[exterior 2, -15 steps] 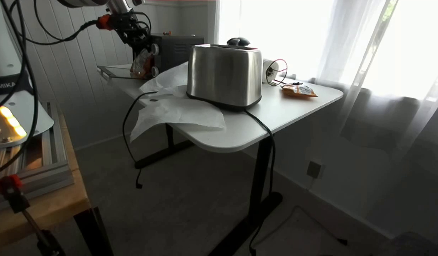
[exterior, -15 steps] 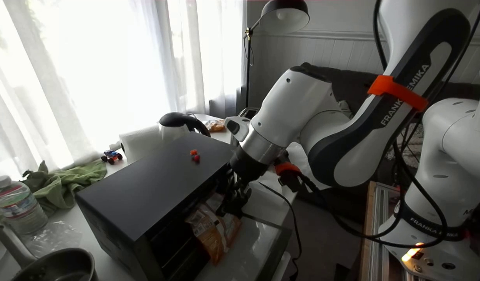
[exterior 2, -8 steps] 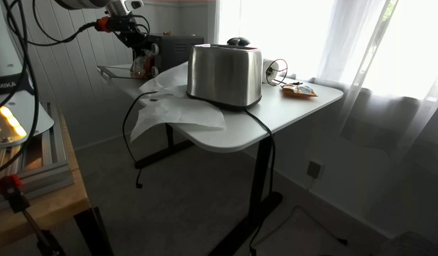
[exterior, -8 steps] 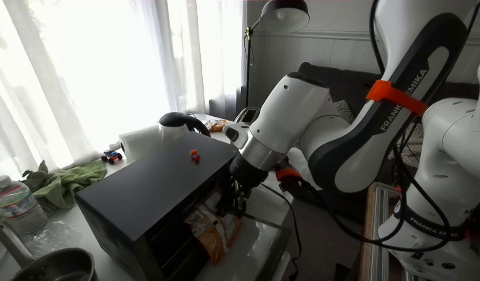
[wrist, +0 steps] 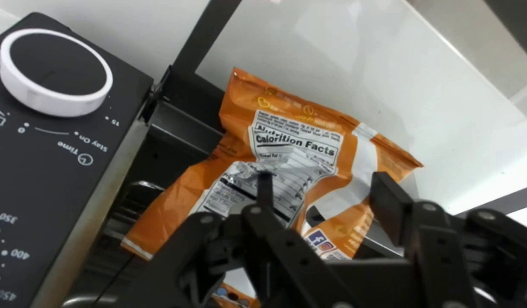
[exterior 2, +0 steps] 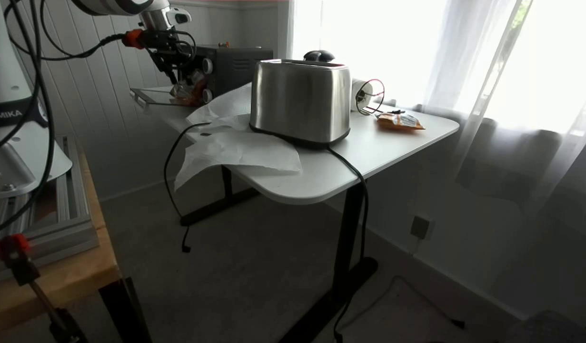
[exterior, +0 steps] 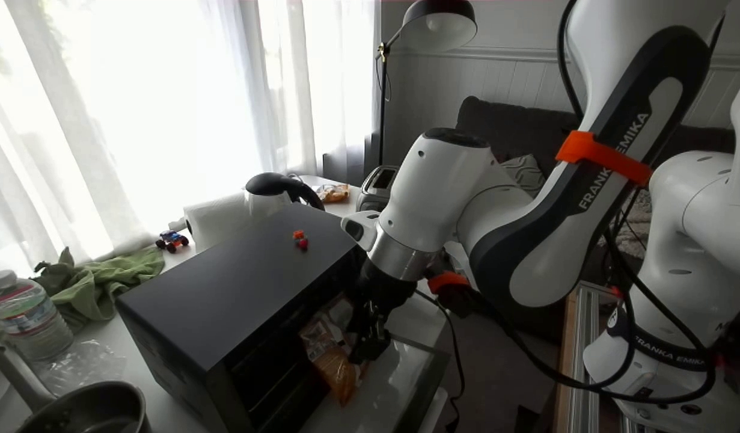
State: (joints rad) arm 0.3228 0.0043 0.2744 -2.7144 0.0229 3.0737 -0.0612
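Note:
An orange and white snack bag (wrist: pixel 229 188) with a nutrition label lies partly in the black toaster oven's opening and partly on its lowered glass door (wrist: pixel 357 64). The bag also shows in both exterior views (exterior: pixel 330 355) (exterior 2: pixel 196 93). My gripper (wrist: pixel 323 182) is open over the bag, its black fingers (wrist: pixel 389 205) well apart. The left finger overlaps the label and the right finger is by the bag's right corner. I cannot tell whether they touch the bag. In both exterior views the gripper (exterior: pixel 370 346) (exterior 2: pixel 176 76) points down at the oven front.
The oven (exterior: pixel 243 270) has small red-orange toys (exterior: pixel 300 240) on top and a knob (wrist: pixel 55 72) beside the opening. A pan (exterior: pixel 87 412), a bottle (exterior: pixel 30 316) and a green cloth (exterior: pixel 99 282) stand near it. A steel toaster (exterior 2: pixel 300 102) stands farther along the table.
The gripper has tilted more upright and moved down and slightly outward over the door. The bag has shifted slightly and its upper part sits lower and flatter.

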